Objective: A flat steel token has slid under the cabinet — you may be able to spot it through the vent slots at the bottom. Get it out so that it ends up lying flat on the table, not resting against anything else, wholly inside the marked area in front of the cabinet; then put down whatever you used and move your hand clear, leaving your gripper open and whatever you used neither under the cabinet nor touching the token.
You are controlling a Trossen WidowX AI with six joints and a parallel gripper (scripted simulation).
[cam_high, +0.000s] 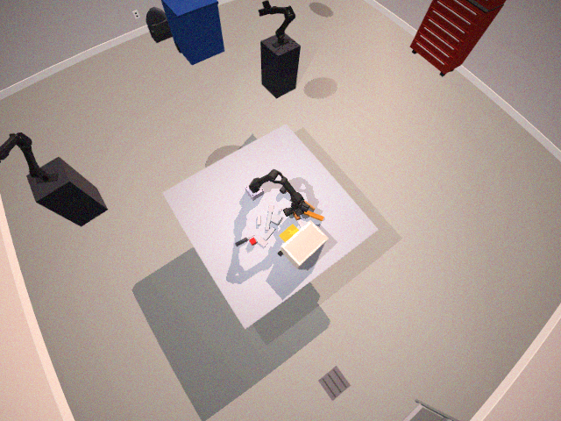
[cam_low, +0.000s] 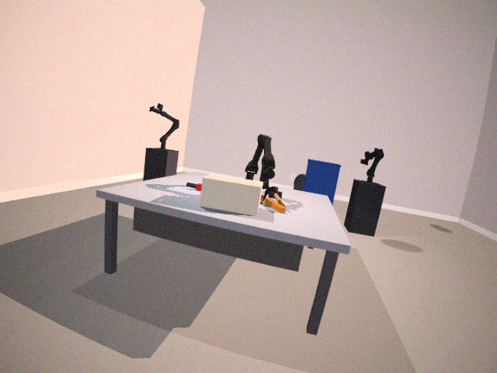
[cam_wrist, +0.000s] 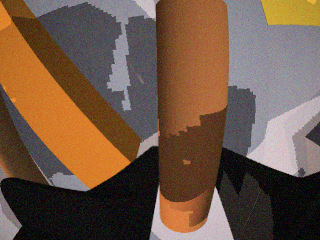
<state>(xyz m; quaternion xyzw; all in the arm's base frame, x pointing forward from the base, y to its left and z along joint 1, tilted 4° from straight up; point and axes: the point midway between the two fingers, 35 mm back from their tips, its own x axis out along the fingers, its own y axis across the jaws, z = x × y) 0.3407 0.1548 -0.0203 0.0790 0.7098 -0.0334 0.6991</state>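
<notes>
Gripper [cam_high: 299, 212] [cam_low: 273, 193] [cam_wrist: 187, 200] is clenched on an orange rod-like handle [cam_wrist: 192, 75], beside the cabinet [cam_high: 304, 243] [cam_low: 231, 194]. Token is not visible; presumably beneath the cabinet. Risks: the round handle could roll in the grip, skewing the reach; the broad orange bar [cam_high: 313, 215] [cam_low: 275, 205] [cam_wrist: 60, 105] could strike the cabinet's side if swung carelessly.

1. The arm [cam_high: 275, 174] [cam_low: 263, 141] rises from its base [cam_high: 259, 196], inset from the counter's far edge in the exterior view, and bends high at the elbow.
2. Its forearm slopes down toward the right-hand near corner there.
3. The gripper [cam_high: 299, 210] [cam_low: 274, 191] [cam_wrist: 189, 172] hangs low, black fingers clamped on an orange rod.
</notes>
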